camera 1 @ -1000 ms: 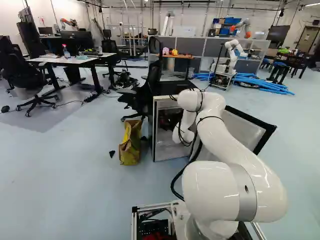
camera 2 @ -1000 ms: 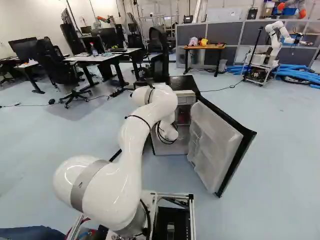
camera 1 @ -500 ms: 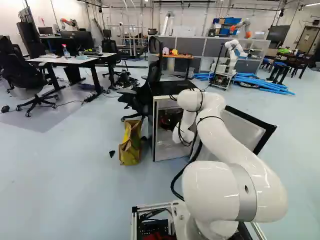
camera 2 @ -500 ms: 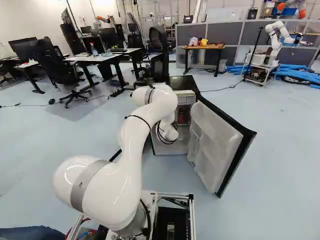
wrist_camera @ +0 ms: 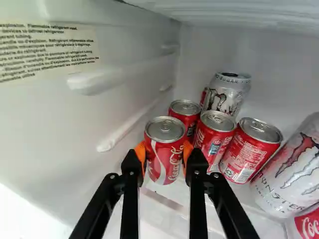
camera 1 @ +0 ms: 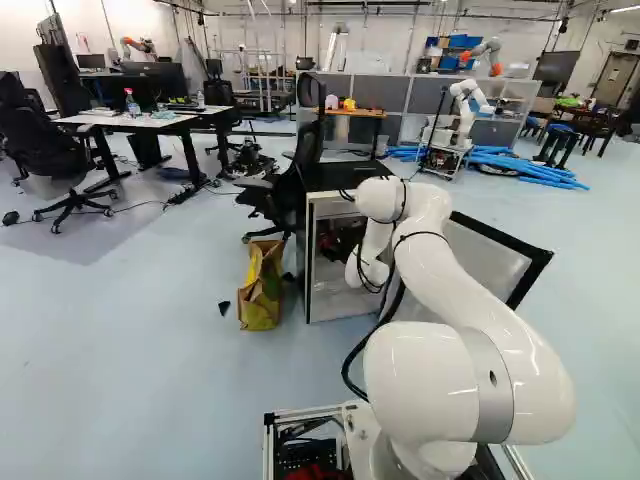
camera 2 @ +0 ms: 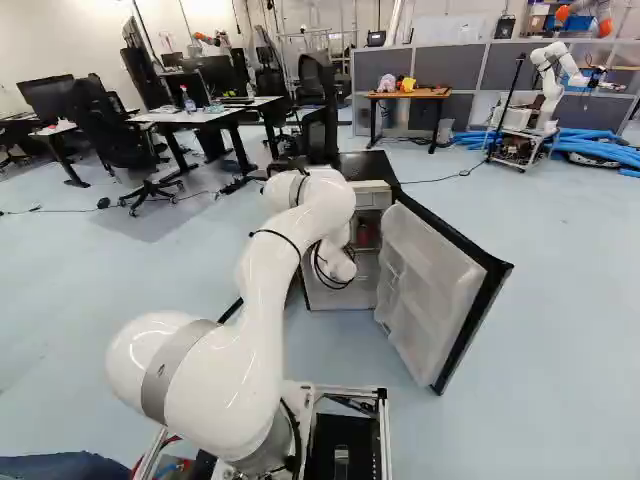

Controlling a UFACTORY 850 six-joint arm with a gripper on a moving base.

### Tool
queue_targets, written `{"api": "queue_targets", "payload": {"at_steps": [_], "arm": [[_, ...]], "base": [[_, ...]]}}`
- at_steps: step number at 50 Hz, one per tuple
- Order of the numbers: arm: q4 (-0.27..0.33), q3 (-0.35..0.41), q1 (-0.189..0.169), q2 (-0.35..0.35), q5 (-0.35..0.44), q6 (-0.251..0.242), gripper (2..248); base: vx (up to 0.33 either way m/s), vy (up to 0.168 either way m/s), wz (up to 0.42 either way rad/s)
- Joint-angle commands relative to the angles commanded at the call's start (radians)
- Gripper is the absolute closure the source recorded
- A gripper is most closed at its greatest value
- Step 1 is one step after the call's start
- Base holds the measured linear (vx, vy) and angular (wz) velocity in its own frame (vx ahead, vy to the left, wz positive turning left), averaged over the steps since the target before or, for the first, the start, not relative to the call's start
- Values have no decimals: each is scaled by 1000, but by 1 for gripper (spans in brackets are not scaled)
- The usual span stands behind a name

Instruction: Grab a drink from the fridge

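I have my gripper closed to a can's width, orange pads on both flanks of the upright nearest red can, another red can close behind.

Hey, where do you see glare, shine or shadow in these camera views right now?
Left base view: glossy highlights on the white arm, a greyer patch of floor near the office chair, and a dim interior in the fridge. Right base view: bright glints on the arm. Wrist view: a washed-out white area beside the gripper.
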State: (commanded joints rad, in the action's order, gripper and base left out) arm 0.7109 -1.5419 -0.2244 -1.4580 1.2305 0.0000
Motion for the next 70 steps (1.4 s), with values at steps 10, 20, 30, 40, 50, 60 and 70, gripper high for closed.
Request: {"api": "queue_targets", "payload": {"at_steps": [10,20,30,40,50,60,70], "arm": [[0,62,-3,45,0,0,156],[0,135,-7,102,0,0,156],[0,213,-13,161,0,0,156],[0,302,-20,226,0,0,156],[-4,389,-27,291,0,0,156],[-32,473,-34,355,0,0,156],[-67,554,-39,418,0,0,156]], "base": [[0,0,0],[0,0,0],[0,0,0],[0,0,0],[0,0,0],[0,0,0],[0,0,0]]}}
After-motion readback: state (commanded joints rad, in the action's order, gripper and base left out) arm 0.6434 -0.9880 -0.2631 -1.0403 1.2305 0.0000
